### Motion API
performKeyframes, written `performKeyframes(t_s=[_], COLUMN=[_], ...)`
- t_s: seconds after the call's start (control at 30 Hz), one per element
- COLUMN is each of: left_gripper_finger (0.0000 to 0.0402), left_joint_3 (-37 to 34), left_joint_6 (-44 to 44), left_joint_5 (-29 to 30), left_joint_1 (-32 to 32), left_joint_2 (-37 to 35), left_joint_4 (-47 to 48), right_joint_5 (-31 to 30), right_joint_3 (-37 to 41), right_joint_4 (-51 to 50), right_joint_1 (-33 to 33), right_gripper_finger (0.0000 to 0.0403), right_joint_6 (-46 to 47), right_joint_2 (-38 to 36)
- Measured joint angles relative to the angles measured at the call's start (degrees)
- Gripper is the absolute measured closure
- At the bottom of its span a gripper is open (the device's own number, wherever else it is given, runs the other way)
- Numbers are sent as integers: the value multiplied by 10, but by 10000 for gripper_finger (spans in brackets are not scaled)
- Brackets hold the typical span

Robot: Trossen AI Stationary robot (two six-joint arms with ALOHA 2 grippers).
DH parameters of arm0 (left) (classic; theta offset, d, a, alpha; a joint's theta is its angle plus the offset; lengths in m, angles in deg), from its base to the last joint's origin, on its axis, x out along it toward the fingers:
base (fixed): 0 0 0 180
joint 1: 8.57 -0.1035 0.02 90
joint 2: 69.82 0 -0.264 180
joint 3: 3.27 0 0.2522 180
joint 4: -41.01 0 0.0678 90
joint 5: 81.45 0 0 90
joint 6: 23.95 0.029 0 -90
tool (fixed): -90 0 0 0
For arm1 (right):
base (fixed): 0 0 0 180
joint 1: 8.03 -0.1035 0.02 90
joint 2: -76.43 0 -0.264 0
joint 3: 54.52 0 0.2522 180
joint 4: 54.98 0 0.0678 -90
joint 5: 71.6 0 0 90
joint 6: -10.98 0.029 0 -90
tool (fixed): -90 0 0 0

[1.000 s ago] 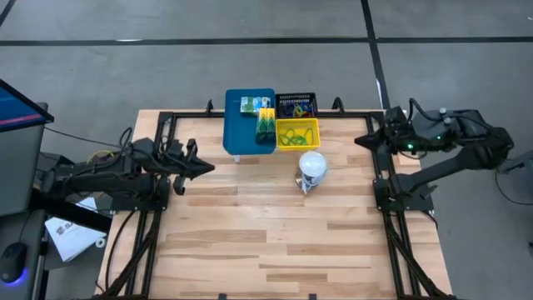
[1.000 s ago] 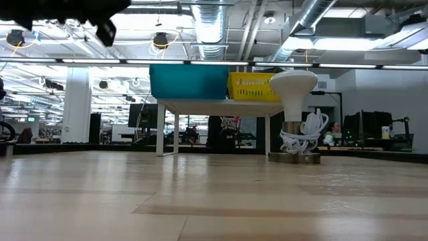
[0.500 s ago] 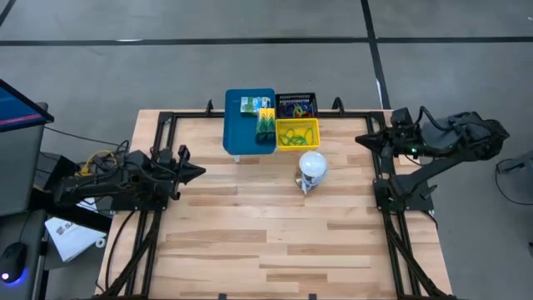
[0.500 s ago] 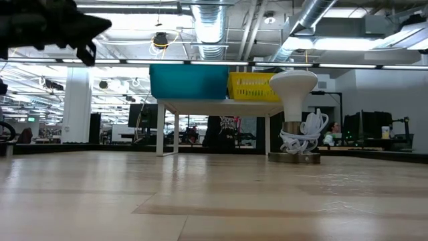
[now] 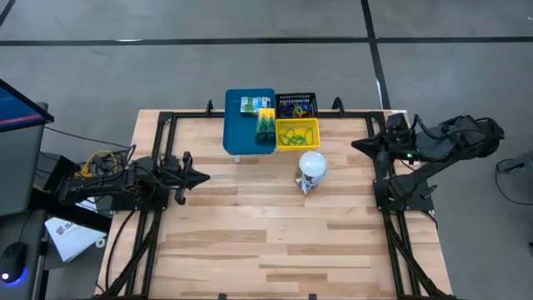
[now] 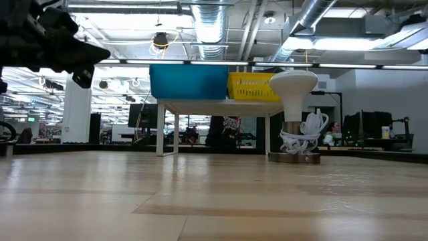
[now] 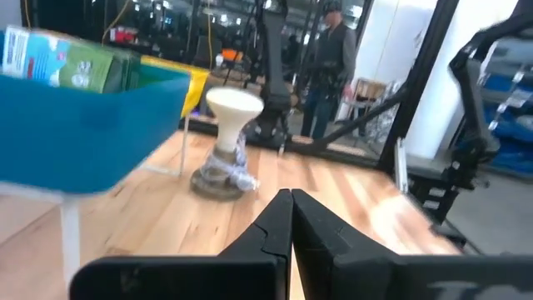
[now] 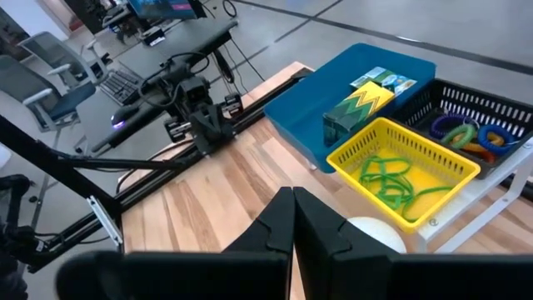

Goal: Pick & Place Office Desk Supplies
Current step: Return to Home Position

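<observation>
Wood planks make up your table (image 5: 266,242), ringed by black rails and standing on a grey floor crossed by dark lines, with a monitor (image 5: 17,108) off the left side. At the far edge a small white shelf (image 6: 221,104) carries three bins. The blue bin (image 5: 241,137) holds the crayon box (image 5: 266,125) and the packets (image 5: 251,104). Beside it, the yellow bin (image 5: 317,133) holds green rubber bands (image 5: 293,136). Behind that one, the black bin (image 5: 296,95) holds the coloured loops (image 5: 296,107). A white lamp (image 5: 312,164) with its cord coiled at the base stands on the wood just in front of the yellow bin. Across the table you see an open hall with ceiling ducts, and a person (image 7: 333,58) stands beyond the far rail.

Your left gripper (image 5: 204,176) hangs over the left rail with its fingers pressed together, holding nothing. Your right gripper (image 5: 356,144) sits over the right rail, also closed and empty.

Against half a second ago, the left gripper sits lower in the low view and the right arm is folded in a little tighter. The bins, their contents and the lamp have not shifted.
</observation>
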Motion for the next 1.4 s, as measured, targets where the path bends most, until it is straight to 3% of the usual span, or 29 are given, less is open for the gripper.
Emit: performKeyframes(t_s=[0.4, 0.73, 1.03, 1.2, 1.4], left_gripper_finger=[402, 402, 402, 402, 402], left_joint_3=[0, 0, 0, 0, 0], left_joint_6=[-3, -2, -1, -1, -1], left_joint_5=[48, 47, 47, 47, 47], left_joint_1=[0, 0, 0, 0, 0], left_joint_2=[47, 96, 120, 124, 124], left_joint_4=[16, 4, 3, 3, 2], right_joint_5=[7, 28, 206, 356, 488], right_joint_3=[0, 0, 0, 0, 1], right_joint_4=[5, 48, 99, 175, 193], right_joint_1=[-4, -18, 38, 94, 157], right_gripper_finger=[403, 403, 403, 403, 403], right_joint_6=[-37, -153, -330, -444, -540], right_joint_2=[0, 8, 70, 127, 209])
